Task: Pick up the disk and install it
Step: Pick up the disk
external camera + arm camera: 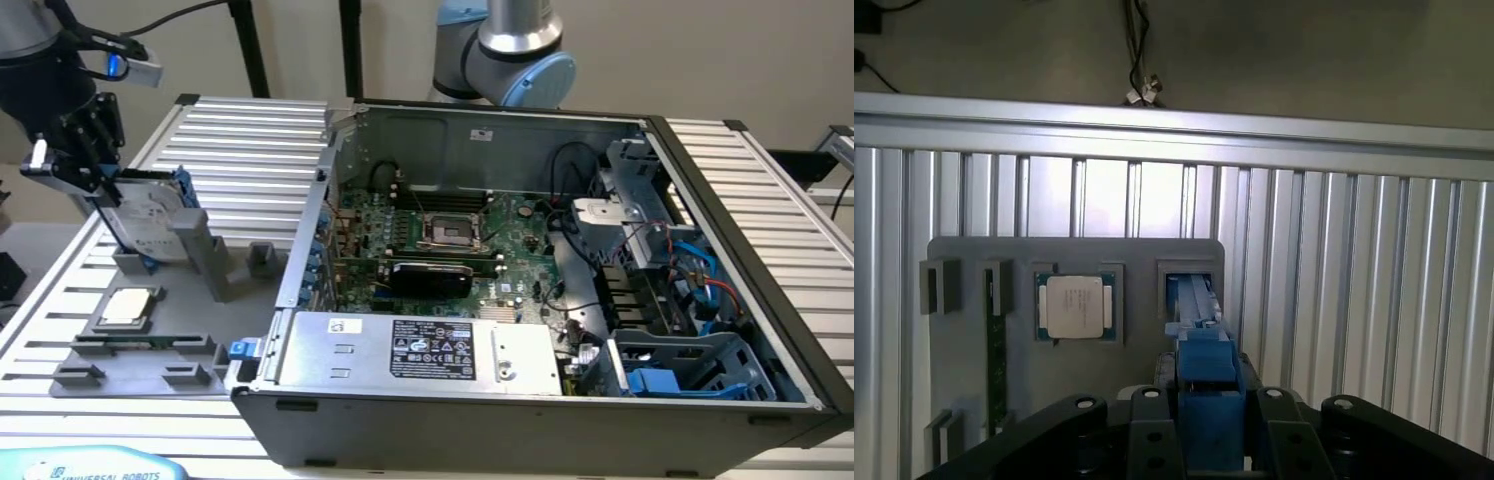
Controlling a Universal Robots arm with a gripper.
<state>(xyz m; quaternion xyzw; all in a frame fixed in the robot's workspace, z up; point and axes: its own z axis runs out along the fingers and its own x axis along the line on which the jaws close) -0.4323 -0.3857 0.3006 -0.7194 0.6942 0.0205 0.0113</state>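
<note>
Slatted aluminium bench (254, 150) underneath everything. Across its middle and toward the exterior view's right edge, an open computer case (467, 125), lid off, insides showing. Behind the far edge of the bench, the silver joint of a robot arm (514, 50). Inside the case, along its near wall, a silver power supply (427, 350) with a black label. Beyond that, a green motherboard (514, 235) with an empty processor socket. In the case's near corner on the exterior view's right, a blue drive cage (694, 365).

Near the bench's edge on the exterior view's left, a grey fixture plate (134, 360) with upright holders and shallow pockets. Over the plate's far end, the disk (140, 215), standing on edge and slightly tilted, white label facing the exterior camera, blue rail along its side. Lower end at a grey slotted holder; still seated or just lifted clear, cannot tell.

Clamped on the disk's upper end, the gripper (104, 185), black fingers pressed against both flat faces. From the wrist view, the gripper (1209, 425) with the disk's (1199, 310) blue rail running between the fingers toward the slot.

In a pocket of the plate (974, 350), lying flat just beside the disk's holder, a square silver processor chip (124, 305) (1076, 305).
</note>
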